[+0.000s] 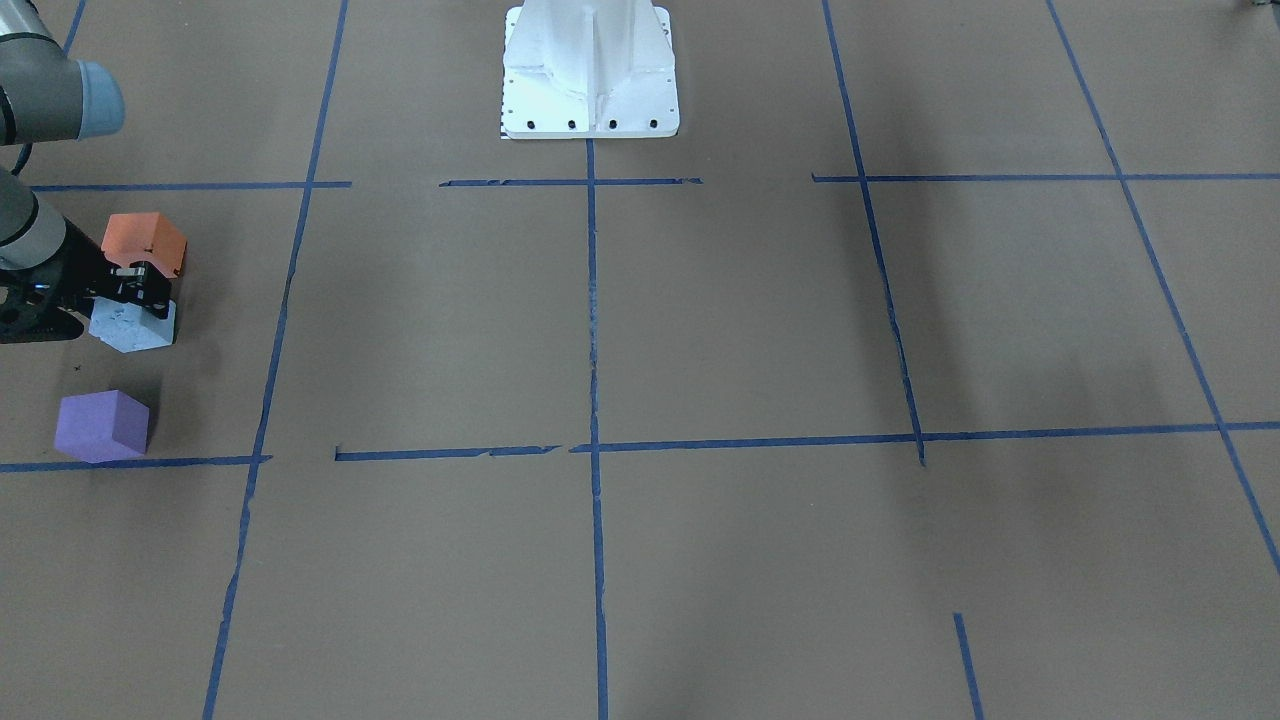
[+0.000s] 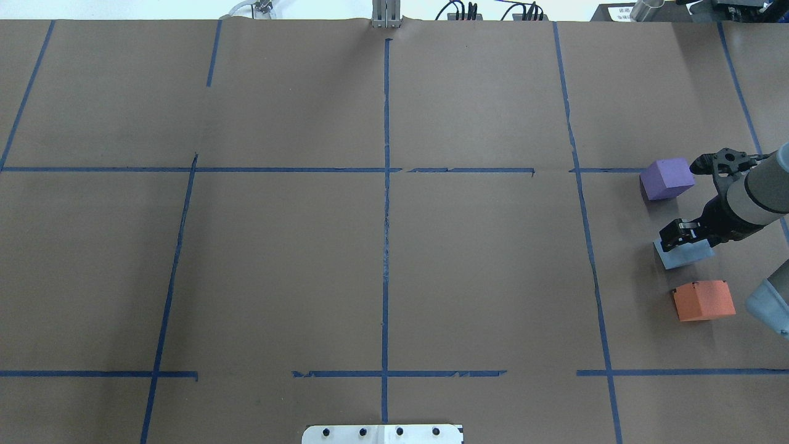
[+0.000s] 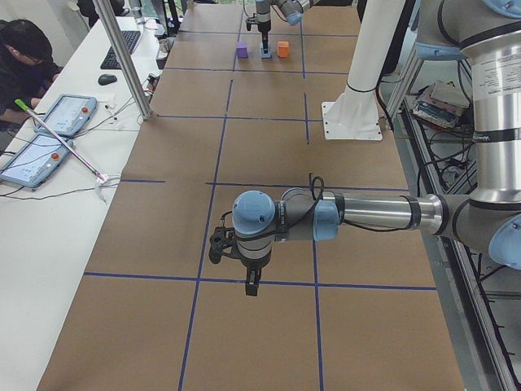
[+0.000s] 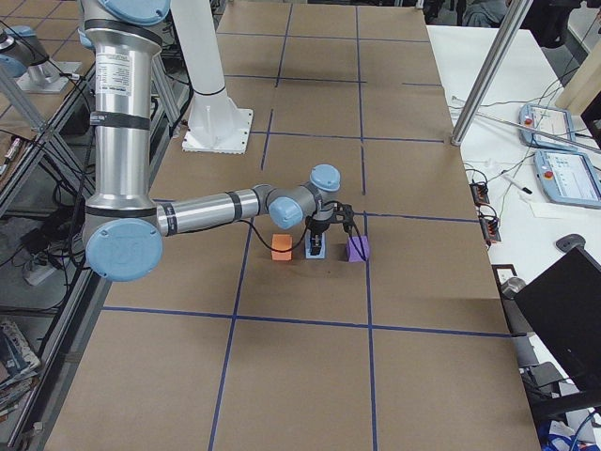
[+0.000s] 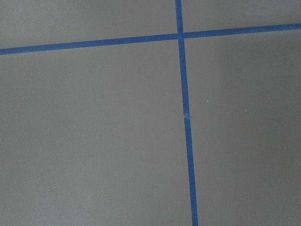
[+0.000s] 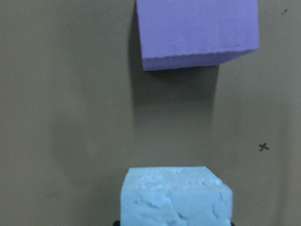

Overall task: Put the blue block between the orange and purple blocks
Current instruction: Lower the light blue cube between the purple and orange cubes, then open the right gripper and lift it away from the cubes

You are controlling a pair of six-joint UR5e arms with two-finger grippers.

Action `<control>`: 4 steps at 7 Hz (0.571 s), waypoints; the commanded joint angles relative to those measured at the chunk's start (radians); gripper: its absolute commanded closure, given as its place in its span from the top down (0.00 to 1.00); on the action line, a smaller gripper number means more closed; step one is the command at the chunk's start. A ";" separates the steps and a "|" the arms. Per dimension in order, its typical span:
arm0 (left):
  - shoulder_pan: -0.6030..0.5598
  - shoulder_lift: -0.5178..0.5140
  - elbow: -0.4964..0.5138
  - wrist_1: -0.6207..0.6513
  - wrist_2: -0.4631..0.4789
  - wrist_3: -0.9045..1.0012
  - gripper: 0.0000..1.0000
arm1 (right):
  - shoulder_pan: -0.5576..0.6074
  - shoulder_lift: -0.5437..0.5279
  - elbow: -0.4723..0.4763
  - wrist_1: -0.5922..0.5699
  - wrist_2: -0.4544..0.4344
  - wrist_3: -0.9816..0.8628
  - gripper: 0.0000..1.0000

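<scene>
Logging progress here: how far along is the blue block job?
Mostly done: the blue block is lined up between the orange block and the purple block. In hand: the right gripper is at its top, grip unclear. Remaining: release if needed and withdraw.

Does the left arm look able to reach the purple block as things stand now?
Probably not. The left pincer hangs over bare table at the far end from the purple block, and the right arm stands over the blue block beside it.

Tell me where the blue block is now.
In the overhead view, the blue block lies at the far right, between the purple block and the orange block.
</scene>
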 commanded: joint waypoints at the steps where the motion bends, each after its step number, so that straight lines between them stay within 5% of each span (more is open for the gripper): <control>1: 0.000 0.000 -0.001 0.000 -0.001 0.000 1.00 | 0.040 0.003 0.033 -0.004 0.001 -0.006 1.00; 4: 0.002 0.000 0.000 0.000 -0.001 0.000 1.00 | 0.261 -0.017 0.062 -0.097 0.050 -0.317 1.00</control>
